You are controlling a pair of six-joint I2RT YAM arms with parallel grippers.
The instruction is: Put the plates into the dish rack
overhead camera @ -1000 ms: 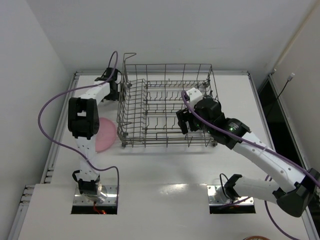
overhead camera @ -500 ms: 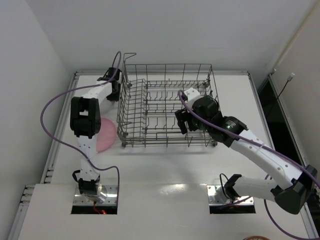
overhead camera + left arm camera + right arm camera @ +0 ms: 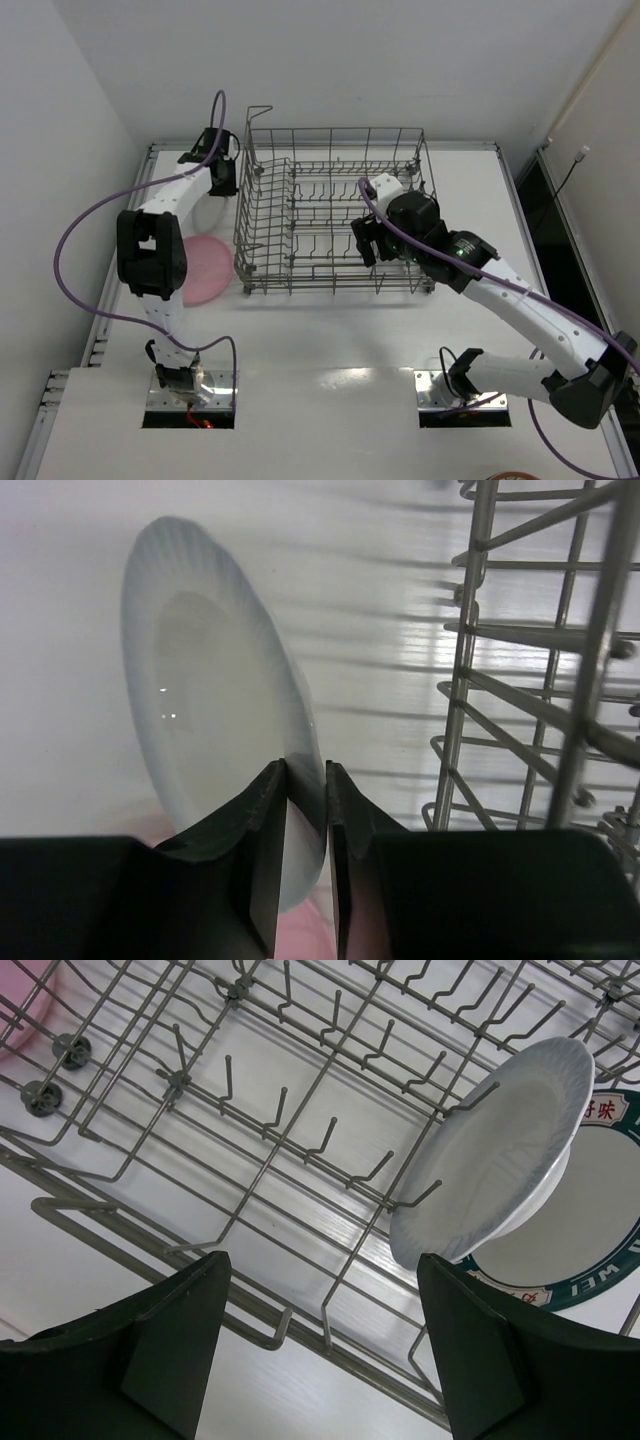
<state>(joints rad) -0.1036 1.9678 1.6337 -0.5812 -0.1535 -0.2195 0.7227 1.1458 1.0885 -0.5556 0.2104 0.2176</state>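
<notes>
White table (image 3: 330, 340), left arm (image 3: 150, 255) outstretched beside dish rack (image 3: 335, 283), jaws pinching pale plate (image 3: 210, 710)

The rack (image 3: 330, 215) sits mid-tabletop (image 3: 330, 340), toward the far edge. Just left of it, an upright plate (image 3: 210, 730) is above a flat plate (image 3: 205, 270). A leaning plate (image 3: 495, 1175) rests among its tines.

"What goes unseen overhead?"

"The left arm (image 3: 150, 250) covers the left edge of the pink plate (image 3: 210, 270)."

"And at the wrists?"

"The left gripper (image 3: 305, 772) hides the near rim of the pale plate (image 3: 210, 710). The white plate (image 3: 490, 1160) masks part of the teal-rimmed plate (image 3: 590, 1220), itself cut by the right edge. Neither shows overhead."
</notes>
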